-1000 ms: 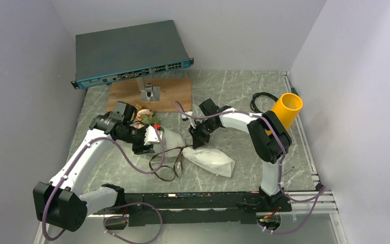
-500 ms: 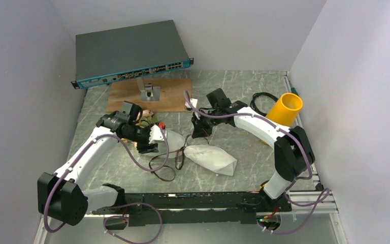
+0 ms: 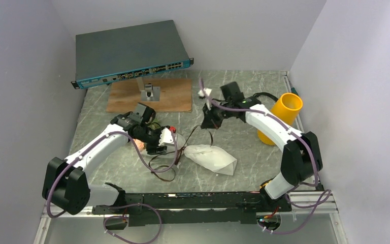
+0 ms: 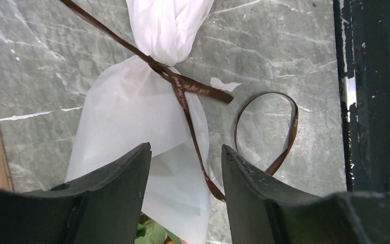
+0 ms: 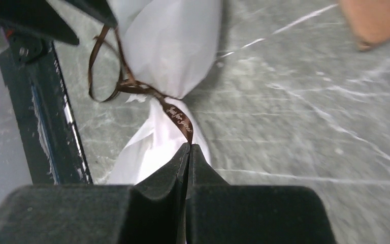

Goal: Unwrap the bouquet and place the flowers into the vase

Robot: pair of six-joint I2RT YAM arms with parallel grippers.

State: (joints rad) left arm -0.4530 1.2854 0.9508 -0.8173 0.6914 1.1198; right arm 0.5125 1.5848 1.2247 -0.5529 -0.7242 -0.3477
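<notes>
Right gripper (image 5: 188, 148) closed flat on the brown ribbon (image 5: 179, 118), which runs from its tips to the knot on the bouquet (image 3: 210, 157) lying below it. Left gripper (image 4: 185, 152) has its fingers partly apart astride the same bouquet; whether it has hold of it cannot be told. Vase (image 3: 284, 114) stands upright to the right of the right gripper.

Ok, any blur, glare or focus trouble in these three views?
Top external: even soft light, sharp except for the motion-blurred right gripper, no glare. Left wrist: ribbon and paper crisp. Right wrist: table and board corner smeared by blur, though the ribbon pinched in the right gripper is legible.
</notes>
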